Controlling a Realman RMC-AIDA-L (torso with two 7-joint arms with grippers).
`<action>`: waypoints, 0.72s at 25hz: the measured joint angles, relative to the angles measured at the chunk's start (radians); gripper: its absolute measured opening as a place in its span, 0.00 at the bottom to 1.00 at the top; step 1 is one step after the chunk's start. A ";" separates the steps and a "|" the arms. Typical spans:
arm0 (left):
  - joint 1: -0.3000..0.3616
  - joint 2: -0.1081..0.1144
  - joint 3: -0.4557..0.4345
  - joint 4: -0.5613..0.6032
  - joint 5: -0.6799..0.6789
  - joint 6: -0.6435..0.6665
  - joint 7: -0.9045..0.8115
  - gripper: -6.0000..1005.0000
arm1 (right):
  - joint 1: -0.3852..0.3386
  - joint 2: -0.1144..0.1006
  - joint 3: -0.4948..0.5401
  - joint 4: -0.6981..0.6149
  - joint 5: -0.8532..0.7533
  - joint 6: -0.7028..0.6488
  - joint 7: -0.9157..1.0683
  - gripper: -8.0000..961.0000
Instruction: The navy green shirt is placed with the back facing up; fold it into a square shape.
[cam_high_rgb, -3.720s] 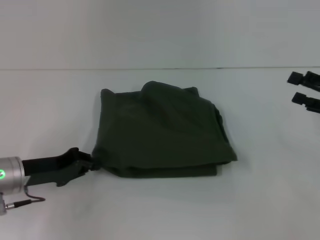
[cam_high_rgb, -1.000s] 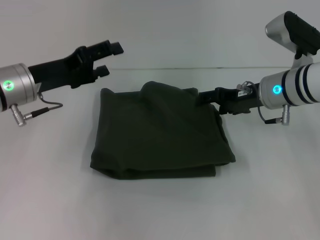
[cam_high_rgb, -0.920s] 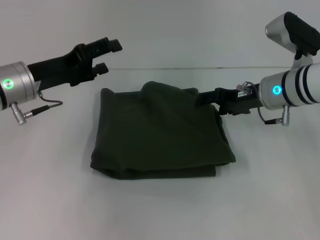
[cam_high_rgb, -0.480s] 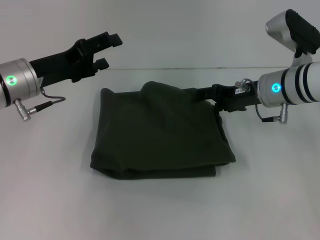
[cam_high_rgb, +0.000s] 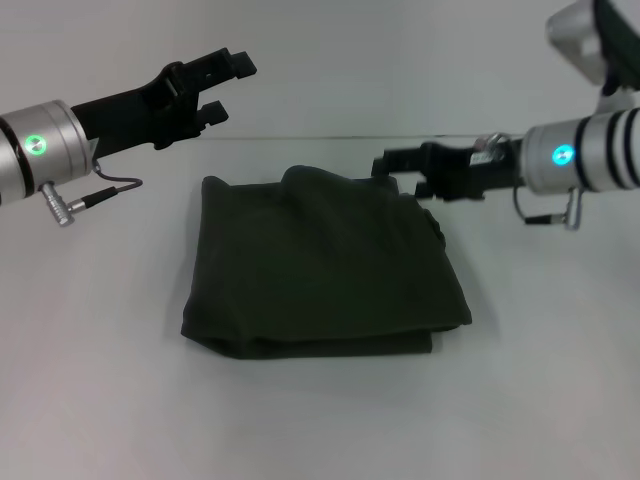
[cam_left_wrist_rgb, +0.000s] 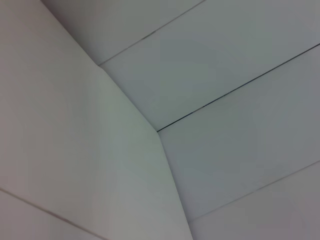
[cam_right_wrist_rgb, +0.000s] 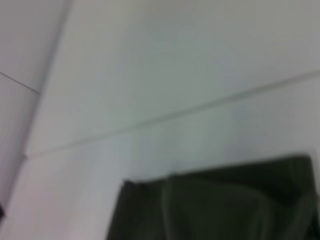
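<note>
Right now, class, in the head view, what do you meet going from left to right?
Left gripper → shirt → right gripper

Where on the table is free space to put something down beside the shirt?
Free: the wide strip of table in front of the shirt, and the bare sides left and right of it. Crowded: the far edge, where the left gripper hangs above the far left corner and the right gripper over the far right.
</note>
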 joint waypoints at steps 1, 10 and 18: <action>-0.001 0.000 0.000 -0.001 0.000 0.000 0.001 0.90 | -0.021 -0.001 0.002 -0.040 0.033 -0.017 -0.017 0.92; -0.003 0.007 0.000 -0.024 0.000 -0.005 0.002 0.90 | -0.134 -0.065 -0.006 -0.176 0.152 -0.083 0.016 0.92; -0.004 0.011 0.001 -0.036 0.004 -0.012 0.002 0.90 | -0.095 -0.080 -0.018 -0.062 0.068 -0.061 -0.006 0.92</action>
